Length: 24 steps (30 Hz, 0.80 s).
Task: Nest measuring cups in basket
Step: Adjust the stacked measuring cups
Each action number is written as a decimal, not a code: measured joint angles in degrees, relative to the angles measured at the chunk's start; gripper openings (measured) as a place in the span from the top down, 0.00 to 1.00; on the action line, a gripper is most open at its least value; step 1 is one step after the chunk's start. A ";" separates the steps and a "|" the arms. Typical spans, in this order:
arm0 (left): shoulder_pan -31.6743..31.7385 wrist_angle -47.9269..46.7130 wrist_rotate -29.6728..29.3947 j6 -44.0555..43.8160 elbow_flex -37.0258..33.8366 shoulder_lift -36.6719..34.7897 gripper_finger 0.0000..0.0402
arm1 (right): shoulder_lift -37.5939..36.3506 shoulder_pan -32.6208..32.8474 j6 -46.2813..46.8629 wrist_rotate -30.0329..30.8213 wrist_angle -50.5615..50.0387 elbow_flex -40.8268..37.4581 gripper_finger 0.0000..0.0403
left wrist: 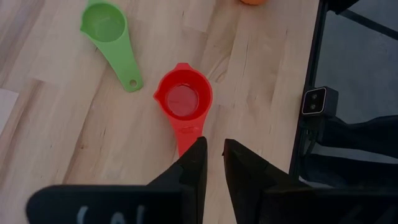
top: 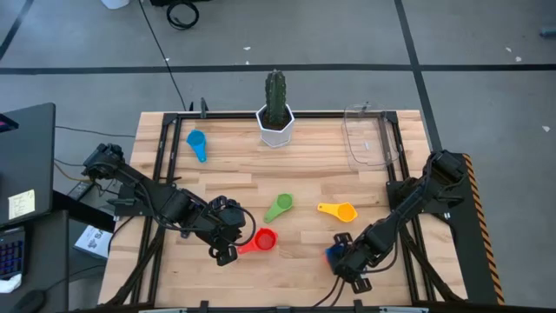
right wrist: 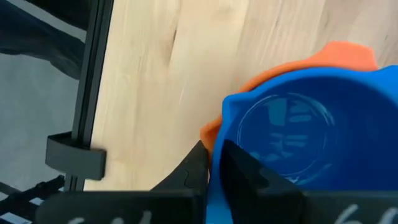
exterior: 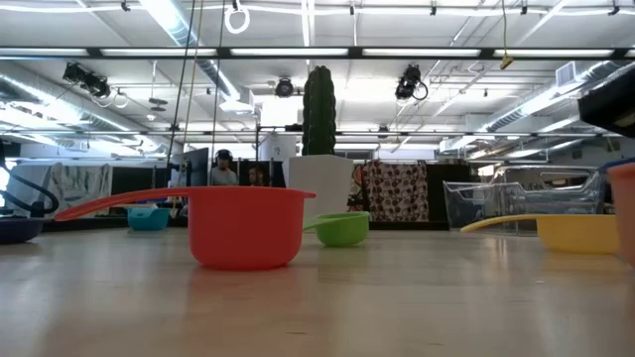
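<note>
near the table's front edge, the right gripper [right wrist: 214, 163] pinched the rim of the blue cup [right wrist: 311, 143], nested in the orange cup [right wrist: 339, 53]; the basket [top: 369, 137] lay well away at the far right corner. the left gripper [left wrist: 213, 163] hovered over the red cup.

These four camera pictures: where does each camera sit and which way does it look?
High view: overhead, straight down; shows both arms, basket.
Low view: tabletop height, looking level across; part of right arm shows at right edge.
Left wrist view: down past left end effector hovering over red cup.
Right wrist view: past right end effector, blue cup over orange.
Shared: green cup.
</note>
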 joint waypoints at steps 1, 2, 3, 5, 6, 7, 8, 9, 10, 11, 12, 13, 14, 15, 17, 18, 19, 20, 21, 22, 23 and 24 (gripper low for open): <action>0.00 0.00 0.00 0.00 0.00 0.00 0.85 | 0.02 -0.30 -0.65 -0.02 0.32 0.00 0.91; 0.00 0.00 0.00 0.00 0.00 0.01 0.85 | 0.02 -0.68 -1.28 -0.02 0.56 0.00 0.91; 0.02 0.00 0.00 0.00 0.00 0.01 0.85 | 0.04 -1.14 -2.02 -0.04 0.86 0.00 0.91; 0.00 0.00 0.00 0.00 0.00 0.00 0.85 | 0.07 -2.28 -3.14 -0.19 1.60 0.00 0.91; 0.00 0.00 0.00 0.00 0.00 0.02 0.85 | 0.07 -2.94 -3.79 -0.20 2.00 -0.02 0.91; 0.00 0.00 0.00 0.00 0.00 0.01 0.85 | 0.08 -3.67 -4.82 -0.20 2.47 -0.02 0.91; 0.01 -0.01 0.00 0.00 0.00 0.02 0.85 | 0.09 -4.44 -6.23 -0.20 2.93 -0.04 0.92; 0.00 -0.02 0.00 0.00 -0.02 0.01 0.85 | 0.10 -5.33 -8.09 -0.20 3.40 -0.04 0.92; 0.00 -0.02 0.00 0.00 -0.02 0.02 0.85 | 0.11 -6.37 -9.64 -0.20 3.77 -0.04 0.92; 0.00 -0.02 0.00 0.00 0.00 0.01 0.85 | 0.13 -7.47 -11.01 -0.20 4.01 -0.04 0.92; 0.00 -0.02 0.00 0.00 0.00 0.02 0.85 | 0.13 -8.67 -11.82 -0.20 4.10 -0.04 0.92; 0.00 -0.02 0.00 0.00 0.00 0.00 0.85 | 0.13 -9.85 -12.62 -0.20 4.08 -0.04 0.92; 0.00 -0.02 0.00 0.02 0.00 0.00 0.85 | 0.13 -10.99 -13.55 -0.18 4.08 -0.04 0.92; 0.00 -0.02 0.00 0.02 -0.01 0.01 0.85 | 0.13 -12.17 -14.48 -0.17 4.06 -0.04 0.92; 0.00 -0.05 0.01 0.02 0.00 0.01 0.85 | 0.13 -14.33 -16.11 -0.20 4.11 -0.04 0.93; 0.00 -0.11 0.01 0.04 0.00 0.02 0.85 | 0.13 -15.32 -16.54 -0.24 4.25 -0.04 0.93; 0.01 -0.19 0.00 0.11 0.00 0.00 0.85 | 0.13 -16.26 -16.90 -0.61 4.57 -0.04 0.93; 0.00 -0.35 0.00 0.19 0.00 0.00 0.85 | 0.13 -17.03 -17.44 -1.34 4.95 -0.07 0.93; 0.00 -0.55 0.00 0.29 0.00 0.00 0.85 | 0.15 -17.72 -18.16 -1.80 5.38 -0.07 0.93; 0.00 -0.64 0.02 0.39 0.00 0.00 0.85 | 0.17 -18.19 -18.83 -2.03 5.71 -0.09 0.93; 0.00 -0.70 0.02 0.39 -0.01 0.00 0.85 | 0.19 -18.56 -19.77 -2.34 5.90 -0.11 0.93; 0.00 -0.76 0.02 0.39 0.00 0.00 0.85 | 0.20 -18.93 -20.38 -2.70 6.03 -0.13 0.93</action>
